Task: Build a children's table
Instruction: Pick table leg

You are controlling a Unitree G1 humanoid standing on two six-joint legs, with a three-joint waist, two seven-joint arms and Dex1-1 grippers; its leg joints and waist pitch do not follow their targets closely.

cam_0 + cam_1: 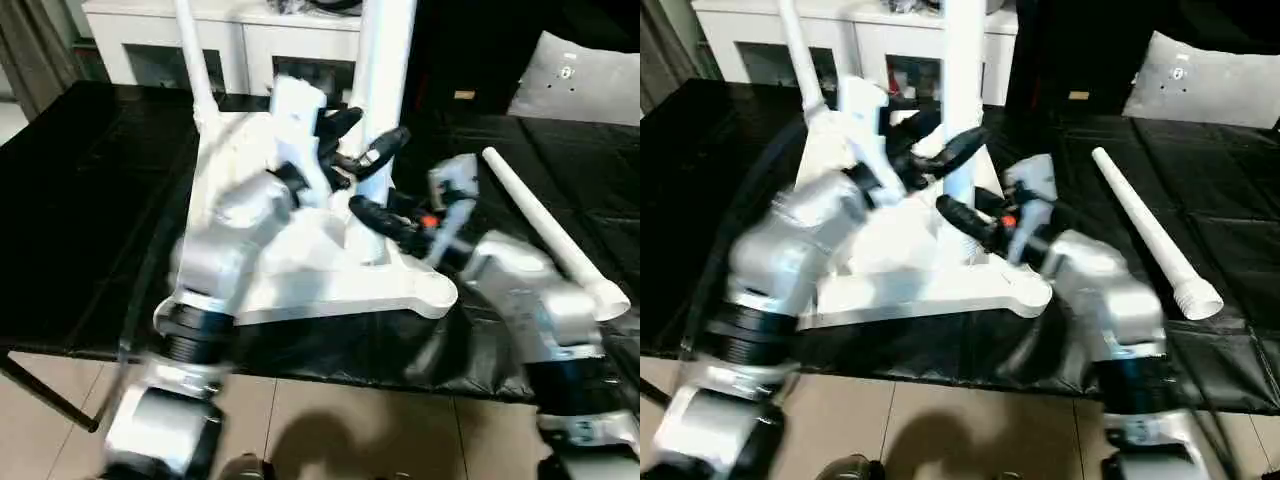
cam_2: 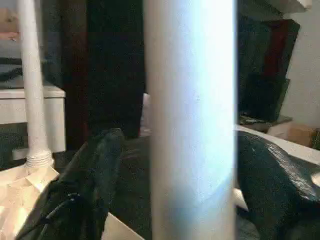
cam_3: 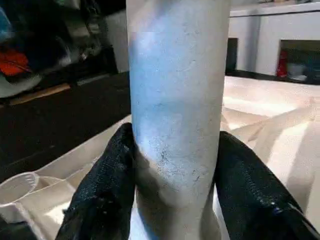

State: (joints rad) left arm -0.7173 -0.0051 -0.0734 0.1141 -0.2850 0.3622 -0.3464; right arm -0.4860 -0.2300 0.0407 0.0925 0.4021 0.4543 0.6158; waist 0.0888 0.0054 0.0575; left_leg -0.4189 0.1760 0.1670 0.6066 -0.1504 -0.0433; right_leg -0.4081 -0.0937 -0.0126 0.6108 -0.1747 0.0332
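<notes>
Dim, motion-blurred views; glare whitens the upright leg (image 2: pixel 192 120).

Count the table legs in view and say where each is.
3: near leg upright between both grippers, thin leg upright at the far corner, loose leg lying on the black mat. Others may be hidden.

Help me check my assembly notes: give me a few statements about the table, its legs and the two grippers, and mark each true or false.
1. The tabletop lies upside down on the black cloth. True.
2. The right gripper is clamped on the upright leg near its base. True.
3. The left gripper is shut tight on that leg. False: its fingers stand apart from the leg on either side.
4. A loose leg lies on the cloth to the right of the tabletop. True.
5. No leg stands at the far corner. False: a thin leg stands upright in its socket there.
</notes>
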